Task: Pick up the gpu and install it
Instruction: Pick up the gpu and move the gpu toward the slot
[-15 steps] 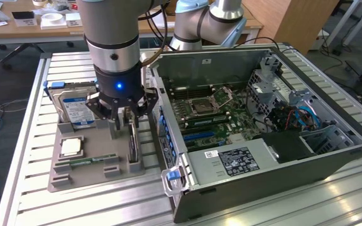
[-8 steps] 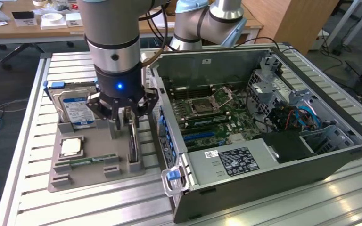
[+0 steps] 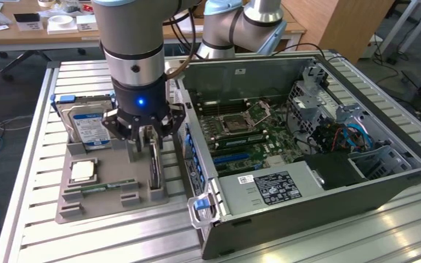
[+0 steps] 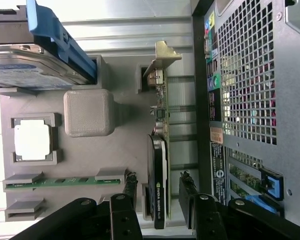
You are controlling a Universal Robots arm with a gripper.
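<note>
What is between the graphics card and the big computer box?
In the wrist view, a strip of ribbed metal table lies between the gpu and the computer case, with one gripper finger hanging in that gap.

Green gpu (image 4: 159, 165) with silvery end bracket, upright on edge in grey holder (image 4: 130, 150)

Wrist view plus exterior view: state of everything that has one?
gpu: on edge in the gray tray
tool: open, straddling the gpu
hard drive: upright in the tray
CPU: flat in its tray pocket
memory stick: lying in its tray slot
computer case: side open
</note>
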